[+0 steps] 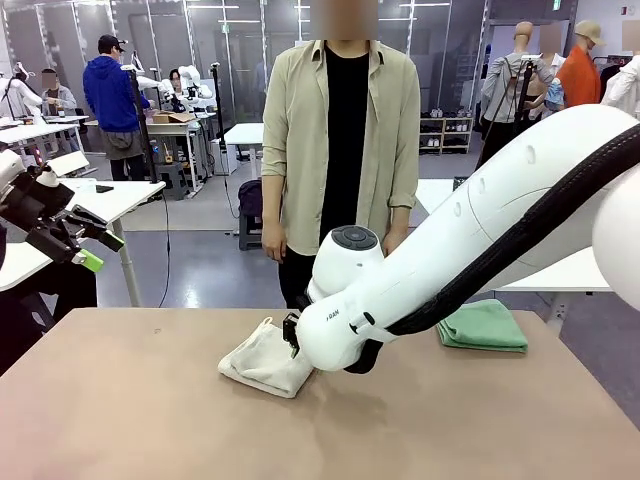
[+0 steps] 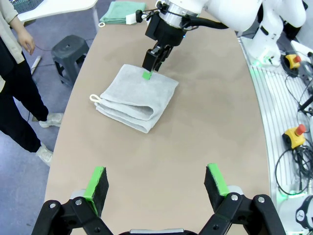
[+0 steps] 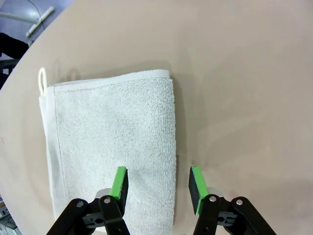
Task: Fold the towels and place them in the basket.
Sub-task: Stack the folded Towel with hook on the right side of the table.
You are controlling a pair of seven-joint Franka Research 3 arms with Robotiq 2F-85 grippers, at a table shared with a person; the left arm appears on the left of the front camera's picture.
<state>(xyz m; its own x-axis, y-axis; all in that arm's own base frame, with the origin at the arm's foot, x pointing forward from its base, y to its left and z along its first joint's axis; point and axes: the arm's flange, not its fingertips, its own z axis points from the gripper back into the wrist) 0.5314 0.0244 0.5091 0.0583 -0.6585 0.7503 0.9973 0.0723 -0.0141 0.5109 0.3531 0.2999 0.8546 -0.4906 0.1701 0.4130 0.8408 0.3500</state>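
Note:
A cream-white towel (image 1: 262,360) (image 2: 137,95) (image 3: 112,142) lies folded in the middle of the table, its hanging loop toward the far side. My right gripper (image 2: 150,68) (image 3: 157,181) hangs low over the towel's right edge, jaws partly apart: one green pad is over the cloth, the other over bare table, and nothing is pinched. A sea-green towel (image 1: 484,325) (image 2: 121,11) lies folded at the table's far right. Raised off the left of the table, my left gripper (image 1: 97,247) (image 2: 156,183) stands wide open and empty. The basket is partly in view.
A person (image 1: 345,150) stands at the far side with arms down, hands off the table. A dark stool (image 2: 68,51) stands on the floor beyond the far edge. Bare tabletop (image 1: 150,420) lies in front of the cream towel.

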